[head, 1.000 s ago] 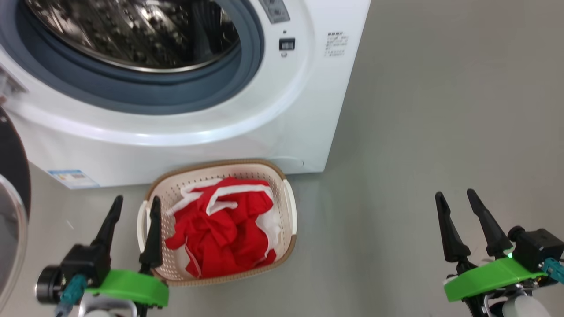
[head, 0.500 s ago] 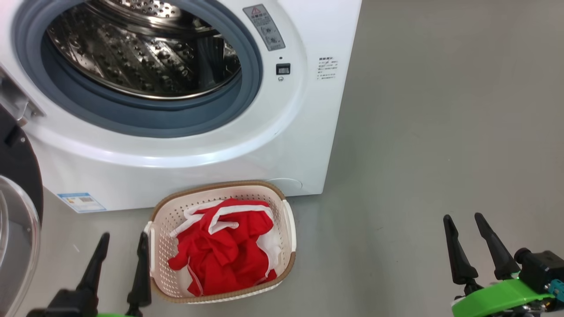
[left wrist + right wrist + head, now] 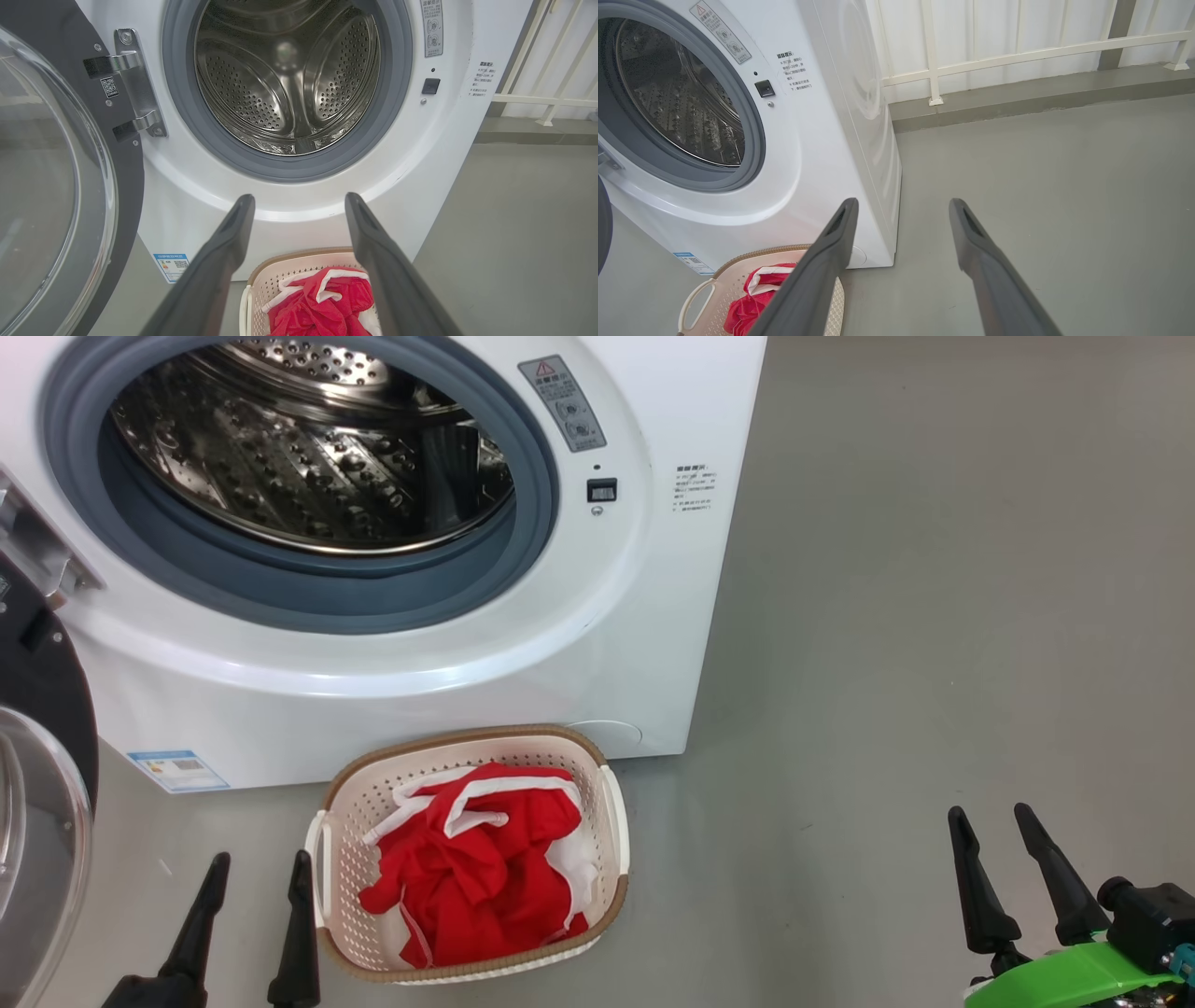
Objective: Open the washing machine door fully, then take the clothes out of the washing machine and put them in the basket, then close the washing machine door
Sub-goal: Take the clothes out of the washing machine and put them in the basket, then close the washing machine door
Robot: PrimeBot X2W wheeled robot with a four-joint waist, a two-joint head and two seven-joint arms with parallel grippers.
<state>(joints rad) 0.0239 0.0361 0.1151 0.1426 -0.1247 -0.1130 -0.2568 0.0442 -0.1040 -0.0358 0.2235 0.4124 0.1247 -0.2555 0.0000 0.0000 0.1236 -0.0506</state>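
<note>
Since earlier the camera had tilted up; clothes point(image 3: 476, 887) lay in the basket point(image 3: 611, 821), so left gripper point(image 3: 261, 857) and right gripper point(image 3: 989, 810) hung wide, empty, awaiting the door point(image 3: 51, 709).

We see a bare laundry area. A white washing machine point(image 3: 373, 728) stands on a plain grey floor point(image 3: 934, 616), with a white railing point(image 3: 928, 46) behind.
</note>
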